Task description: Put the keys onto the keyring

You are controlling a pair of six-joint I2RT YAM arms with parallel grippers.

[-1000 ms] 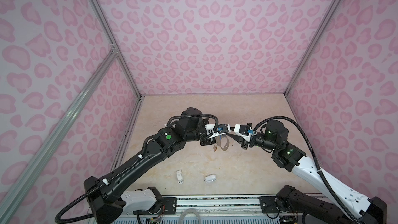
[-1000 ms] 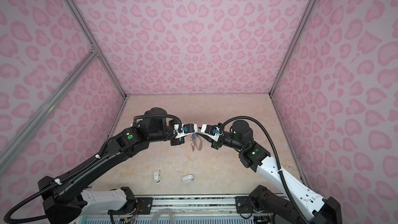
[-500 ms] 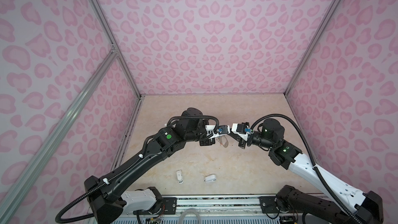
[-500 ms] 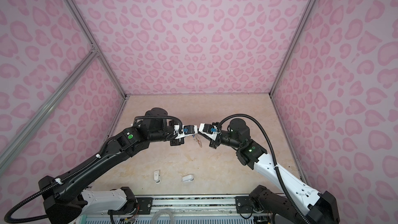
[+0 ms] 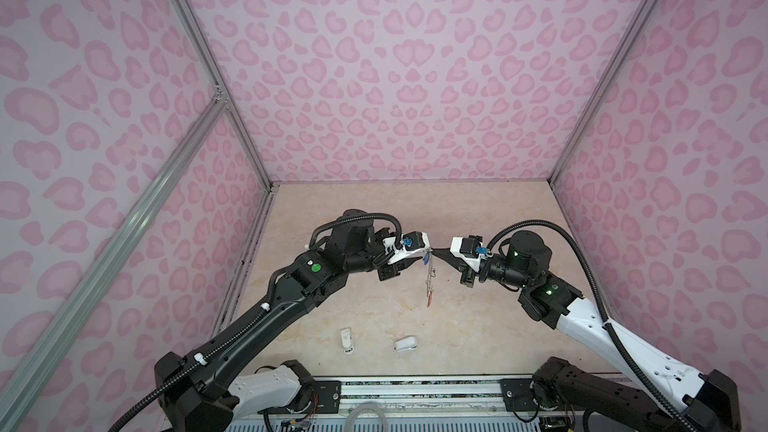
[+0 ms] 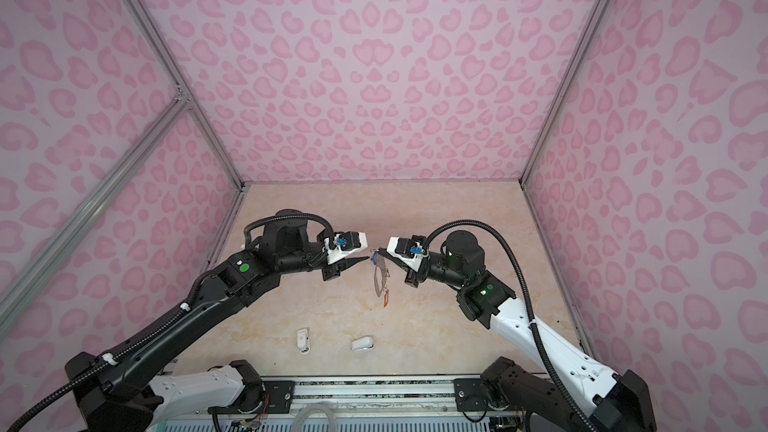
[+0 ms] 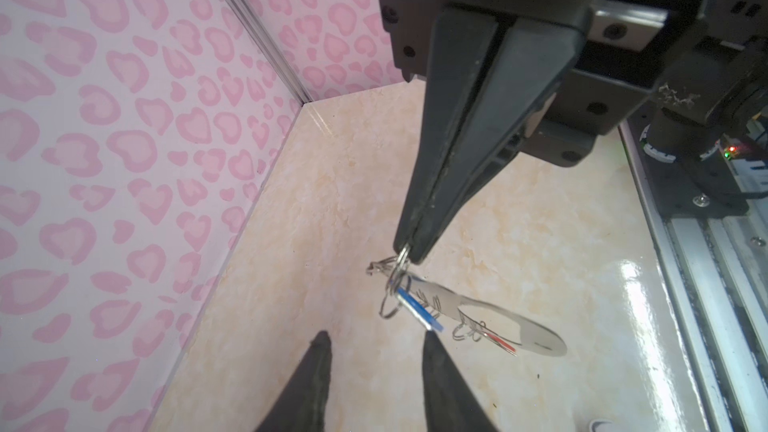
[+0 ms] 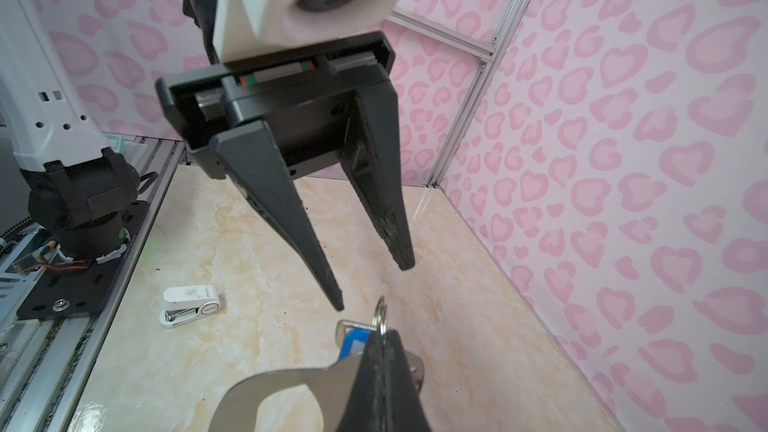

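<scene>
1. In both top views, the flat grey D-shaped metal keyring [image 5: 429, 280] hangs over the middle of the beige table [image 5: 374, 209]. Both grippers are at its top end.
2. In the left wrist view, the left jaws stand apart and empty. The blue-tagged silver key [image 7: 417, 309] and the orange-red-tagged silver key [image 7: 503, 340] seem threaded.
3. In the right wrist view, the right gripper pinches a small wire ring [image 8: 380, 317].
4. Threading looks finished; the next move is probably to close the left gripper again.
</scene>
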